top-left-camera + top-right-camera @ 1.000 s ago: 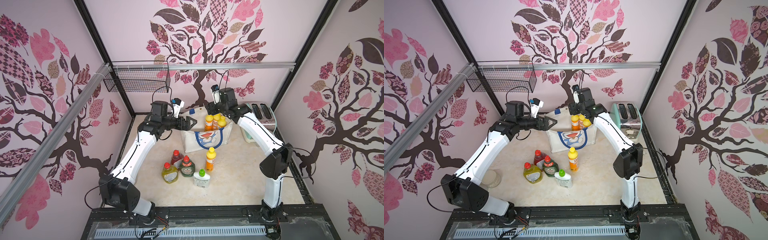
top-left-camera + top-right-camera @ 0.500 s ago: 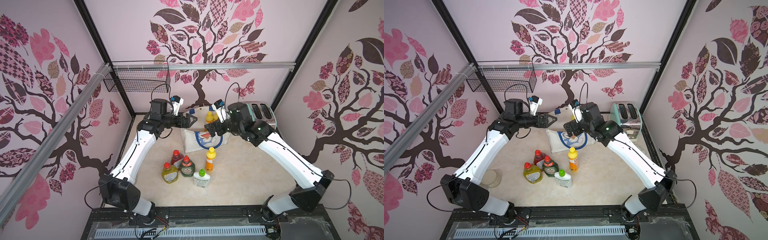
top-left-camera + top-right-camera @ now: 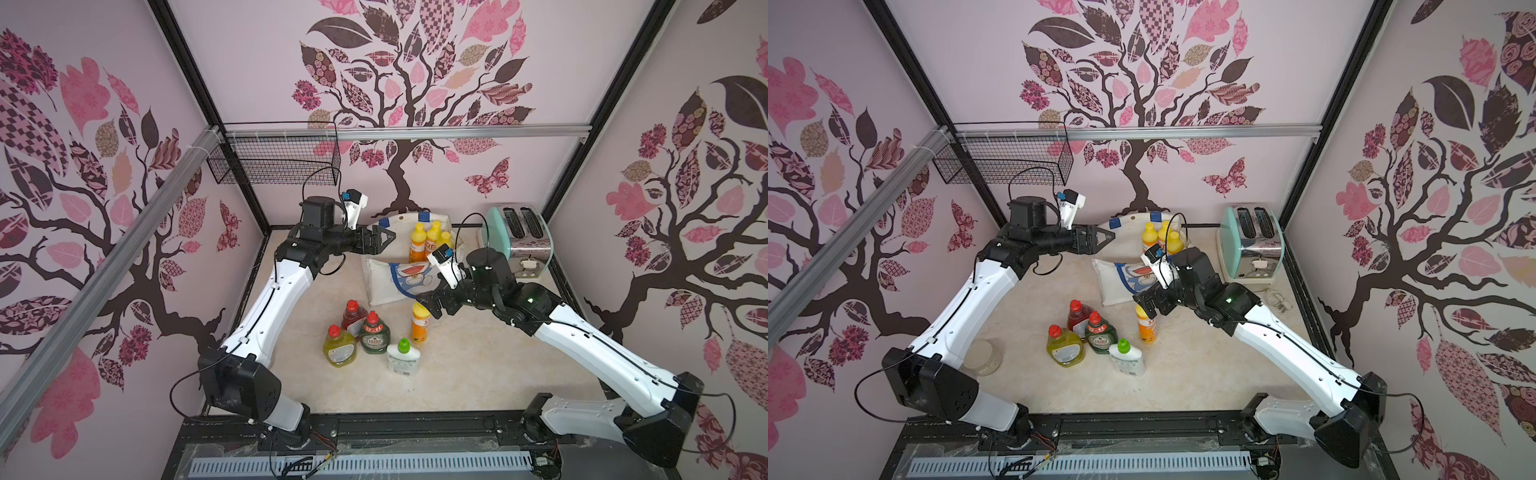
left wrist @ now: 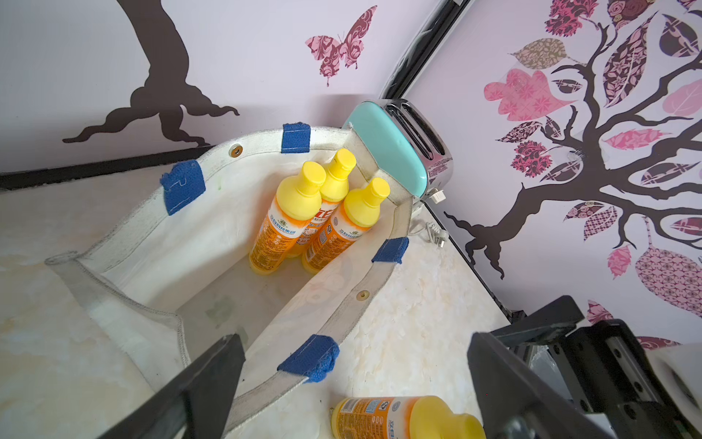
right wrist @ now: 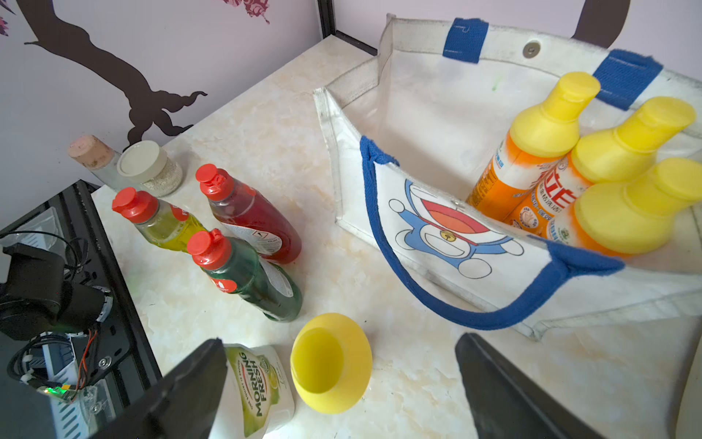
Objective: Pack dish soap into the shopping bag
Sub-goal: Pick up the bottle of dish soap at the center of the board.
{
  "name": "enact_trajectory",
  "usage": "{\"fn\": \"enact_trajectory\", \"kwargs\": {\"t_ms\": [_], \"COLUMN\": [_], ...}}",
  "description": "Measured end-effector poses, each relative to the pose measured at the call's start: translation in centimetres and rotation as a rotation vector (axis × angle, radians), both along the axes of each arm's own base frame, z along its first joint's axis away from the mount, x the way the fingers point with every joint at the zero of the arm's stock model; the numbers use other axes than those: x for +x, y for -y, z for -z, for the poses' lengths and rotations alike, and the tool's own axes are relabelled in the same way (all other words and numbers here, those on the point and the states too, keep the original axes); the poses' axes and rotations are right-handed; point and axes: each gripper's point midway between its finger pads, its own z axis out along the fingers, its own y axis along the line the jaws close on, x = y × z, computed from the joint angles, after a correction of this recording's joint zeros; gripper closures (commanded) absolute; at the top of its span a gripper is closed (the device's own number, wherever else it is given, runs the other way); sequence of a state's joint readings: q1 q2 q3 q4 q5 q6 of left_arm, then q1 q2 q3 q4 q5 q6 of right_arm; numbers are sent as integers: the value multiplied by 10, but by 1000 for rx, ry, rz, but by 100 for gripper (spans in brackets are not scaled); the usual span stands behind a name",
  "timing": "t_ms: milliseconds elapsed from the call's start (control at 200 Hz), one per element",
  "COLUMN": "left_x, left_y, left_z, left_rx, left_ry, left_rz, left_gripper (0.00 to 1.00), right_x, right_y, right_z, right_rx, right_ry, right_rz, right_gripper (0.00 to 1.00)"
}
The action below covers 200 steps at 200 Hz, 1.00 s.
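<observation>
Just below the spread right gripper [image 3: 427,306] — one orange bottle [image 3: 419,329].

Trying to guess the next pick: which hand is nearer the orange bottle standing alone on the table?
Right. The right hand hangs open just above the orange bottle; the left hand, also open, is off over the far end of the shopping bag.

White canvas shopping bag [image 3: 384,286], blue trim and a cartoon cat, stands open just ahead of and below the left fingers [image 3: 381,240]. Three orange bottles [image 4: 292,213] with yellow caps stand bunched at its far end from them. A fourth orange bottle [image 5: 330,363] stands on the surface [image 3: 478,365] between the spread right fingers [image 5: 509,387], untouched. White green-capped bottle [image 5: 258,380] sits beside one finger; yellow-green bottle [image 5: 167,224], red bottle [image 5: 250,224] and dark green bottle [image 5: 250,277] huddle just past it.
</observation>
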<state>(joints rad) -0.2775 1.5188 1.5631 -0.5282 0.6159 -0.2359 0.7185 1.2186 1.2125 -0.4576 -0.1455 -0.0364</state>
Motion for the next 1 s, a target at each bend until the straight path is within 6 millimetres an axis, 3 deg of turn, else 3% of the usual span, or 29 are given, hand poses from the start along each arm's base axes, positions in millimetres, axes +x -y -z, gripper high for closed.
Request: {"fn": "enact_trajectory", "kwargs": {"t_ms": [180, 390, 515, 685, 1000], "left_x": [1, 3, 2, 3, 2], "left_y": [0, 1, 2, 3, 4], "left_z": [9, 15, 17, 18, 19], "left_rx": [13, 24, 24, 24, 20], "left_ry": [-9, -8, -12, -14, -17], "left_rz": [5, 20, 28, 33, 42], "left_gripper": [2, 2, 2, 2, 2], "right_x": [3, 5, 5, 6, 10], "right_y": [-8, -16, -17, -18, -22], "right_z": [4, 42, 52, 58, 50], "right_rx": [11, -11, -5, 13, 51], "right_ry": [5, -77, -100, -106, -88], "right_rz": [-26, -31, -27, -19, -11], "right_gripper": [0, 0, 1, 8, 23]}}
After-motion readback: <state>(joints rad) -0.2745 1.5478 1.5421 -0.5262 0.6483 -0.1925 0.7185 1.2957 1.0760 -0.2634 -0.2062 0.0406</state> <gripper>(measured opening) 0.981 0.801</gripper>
